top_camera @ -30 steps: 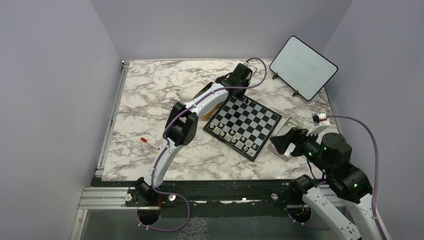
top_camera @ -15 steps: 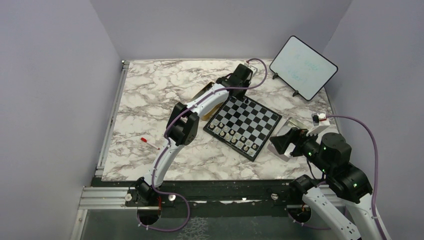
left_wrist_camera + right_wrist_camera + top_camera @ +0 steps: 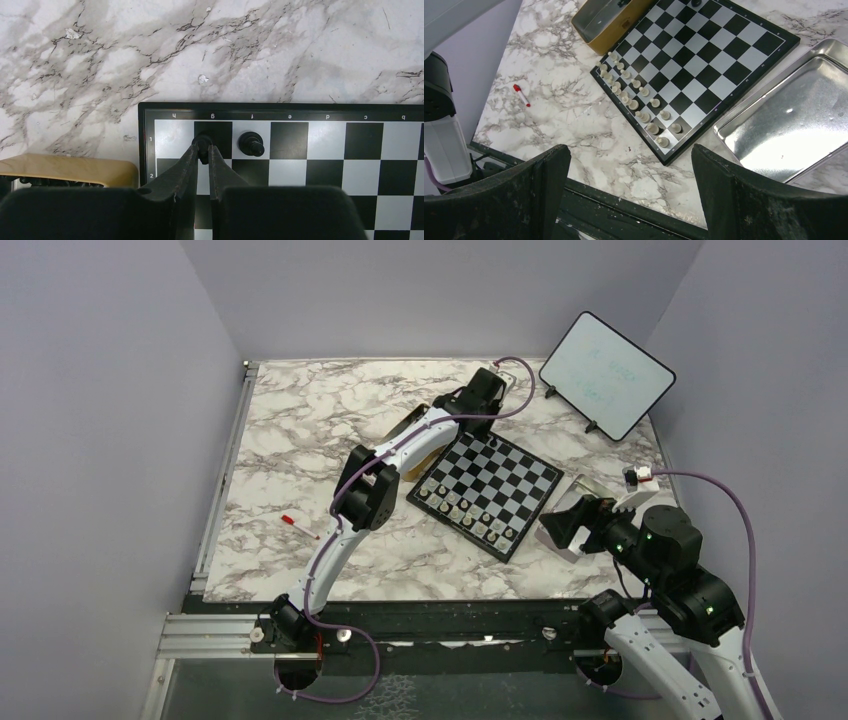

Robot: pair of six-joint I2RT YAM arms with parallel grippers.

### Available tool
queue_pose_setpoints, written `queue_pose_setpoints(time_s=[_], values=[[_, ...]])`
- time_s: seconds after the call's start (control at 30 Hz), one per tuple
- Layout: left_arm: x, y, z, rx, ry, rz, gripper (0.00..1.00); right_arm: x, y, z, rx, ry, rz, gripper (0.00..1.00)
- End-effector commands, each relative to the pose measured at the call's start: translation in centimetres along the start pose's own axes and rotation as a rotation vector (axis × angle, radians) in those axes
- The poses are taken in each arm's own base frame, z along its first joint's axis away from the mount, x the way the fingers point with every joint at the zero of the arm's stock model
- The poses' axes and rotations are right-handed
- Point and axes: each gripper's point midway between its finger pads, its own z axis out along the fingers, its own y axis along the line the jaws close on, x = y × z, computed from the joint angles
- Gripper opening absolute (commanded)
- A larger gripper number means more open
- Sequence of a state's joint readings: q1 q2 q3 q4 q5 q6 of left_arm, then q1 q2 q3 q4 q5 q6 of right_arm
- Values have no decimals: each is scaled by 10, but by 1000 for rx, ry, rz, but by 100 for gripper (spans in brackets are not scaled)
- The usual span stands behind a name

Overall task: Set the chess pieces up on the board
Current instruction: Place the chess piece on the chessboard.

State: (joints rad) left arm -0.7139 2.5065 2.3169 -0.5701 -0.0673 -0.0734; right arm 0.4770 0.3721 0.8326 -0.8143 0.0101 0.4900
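Marble table, toward its far edge: left tool pinches a black chess piece upright over the outermost row of the board, just beside a second black piece; right tool, spread wide, sits farther off, near-right corner.

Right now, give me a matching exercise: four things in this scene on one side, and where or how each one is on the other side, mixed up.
Things:
1. left gripper
2. right gripper
3. pale pieces
4. marker

States:
A. open, holding nothing
B. lying on the table, off the board
C. shut on a black piece
D. in rows along one board edge

Pairs: 1-C, 2-A, 3-D, 4-B.
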Motion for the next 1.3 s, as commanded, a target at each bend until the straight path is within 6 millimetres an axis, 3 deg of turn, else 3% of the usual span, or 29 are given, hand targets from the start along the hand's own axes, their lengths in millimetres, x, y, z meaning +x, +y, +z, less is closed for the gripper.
queue_pose_setpoints(time_s=[0.0, 0.7, 1.03, 1.27], values=[[-9, -7, 4, 31, -31, 0, 14, 2, -3, 0, 11, 0, 4, 96], [-4, -12, 10, 49, -23, -12, 15, 2, -2, 0, 10, -2, 4, 96], [-9, -11, 6, 41, -35, -16, 30, 1, -2, 1, 10, -3, 3, 96], [-24, -11, -11, 43, -65, -22, 41, 2, -2, 1, 8, 0, 3, 96]])
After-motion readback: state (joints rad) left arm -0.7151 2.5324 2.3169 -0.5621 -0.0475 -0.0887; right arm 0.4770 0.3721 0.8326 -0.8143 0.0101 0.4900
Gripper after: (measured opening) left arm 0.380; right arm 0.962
